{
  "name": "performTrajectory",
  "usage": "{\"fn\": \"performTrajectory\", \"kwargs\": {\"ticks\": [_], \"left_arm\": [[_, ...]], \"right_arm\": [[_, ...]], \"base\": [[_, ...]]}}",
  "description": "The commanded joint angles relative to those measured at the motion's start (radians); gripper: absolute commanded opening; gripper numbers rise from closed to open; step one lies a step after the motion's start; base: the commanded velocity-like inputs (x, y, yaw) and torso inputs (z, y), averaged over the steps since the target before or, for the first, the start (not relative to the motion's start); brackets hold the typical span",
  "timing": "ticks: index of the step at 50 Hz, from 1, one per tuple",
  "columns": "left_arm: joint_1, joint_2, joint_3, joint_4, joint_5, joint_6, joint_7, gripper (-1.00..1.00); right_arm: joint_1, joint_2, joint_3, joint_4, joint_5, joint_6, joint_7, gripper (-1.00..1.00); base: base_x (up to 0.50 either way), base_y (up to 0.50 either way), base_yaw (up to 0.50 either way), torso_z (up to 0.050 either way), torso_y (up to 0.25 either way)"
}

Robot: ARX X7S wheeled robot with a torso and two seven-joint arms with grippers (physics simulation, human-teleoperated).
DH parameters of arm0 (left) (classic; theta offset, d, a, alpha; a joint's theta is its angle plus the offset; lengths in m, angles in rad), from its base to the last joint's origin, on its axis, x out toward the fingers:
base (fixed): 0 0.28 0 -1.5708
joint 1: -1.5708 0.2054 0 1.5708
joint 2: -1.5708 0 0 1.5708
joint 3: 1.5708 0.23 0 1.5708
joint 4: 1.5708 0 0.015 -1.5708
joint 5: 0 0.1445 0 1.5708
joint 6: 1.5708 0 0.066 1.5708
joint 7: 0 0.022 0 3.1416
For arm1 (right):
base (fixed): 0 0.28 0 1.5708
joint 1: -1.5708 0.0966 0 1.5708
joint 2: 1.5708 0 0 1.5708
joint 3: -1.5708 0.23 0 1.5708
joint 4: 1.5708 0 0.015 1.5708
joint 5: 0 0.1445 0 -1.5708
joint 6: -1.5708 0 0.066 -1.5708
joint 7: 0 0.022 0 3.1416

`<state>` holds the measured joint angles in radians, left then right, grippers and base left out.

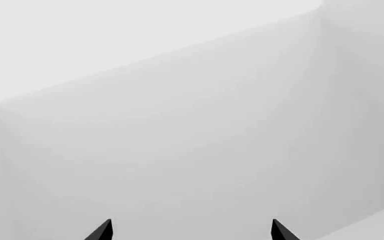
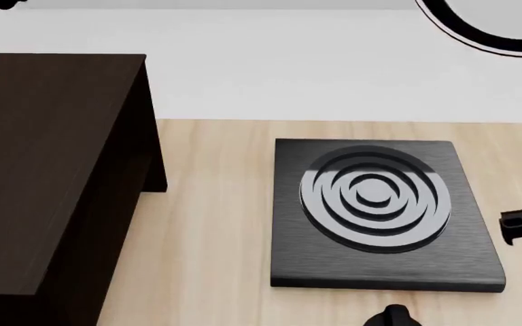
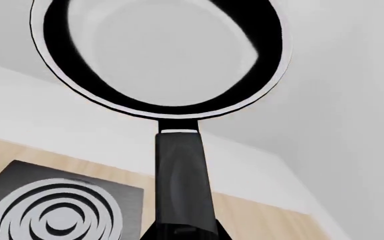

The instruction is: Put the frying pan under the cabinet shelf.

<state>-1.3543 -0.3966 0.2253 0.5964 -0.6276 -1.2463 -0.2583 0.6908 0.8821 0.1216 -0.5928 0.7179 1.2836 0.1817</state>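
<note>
Black frying pan hung high above the burner plate, handle gripped by the right pincer; left pincer stood open. Lower it level toward the cabinet shelf opening.

Your head camera is looking down on the burner plate and table; your right wrist camera is sharing that plate, close behind the frying pan; your left is facing blank walls.

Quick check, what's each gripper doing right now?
Left gripper: open, nothing between its fingertips.
Right gripper: closed on the frying pan's handle; the frying pan is raised above the burner plate, its handle running back toward the wrist camera.
</note>
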Motion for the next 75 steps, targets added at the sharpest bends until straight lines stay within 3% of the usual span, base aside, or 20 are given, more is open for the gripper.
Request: {"fn": "performTrajectory", "kwargs": {"ticks": [1, 37, 75], "left_arm": [[-0.045, -0.001, -0.006, 0.032, -0.020, -0.046, -0.015, 1.00], [-0.168, 0.003, -0.056, 0.126, -0.111, -0.186, -0.064, 1.00], [-0.256, 0.008, -0.123, 0.177, -0.222, -0.288, -0.132, 1.00]], "right_arm": [[0.183, 0.022, -0.077, 0.002, -0.061, 0.030, -0.016, -1.00], [0.327, 0.020, -0.221, 0.011, -0.060, 0.036, -0.035, -1.00], [0.495, -0.022, -0.434, 0.027, -0.064, 0.042, -0.106, -1.00]], "base": [[0.00, 0.00, 0.00, 0.000, 0.010], [0.00, 0.00, 0.00, 0.000, 0.001], [0.00, 0.00, 0.00, 0.012, -0.108]]}}
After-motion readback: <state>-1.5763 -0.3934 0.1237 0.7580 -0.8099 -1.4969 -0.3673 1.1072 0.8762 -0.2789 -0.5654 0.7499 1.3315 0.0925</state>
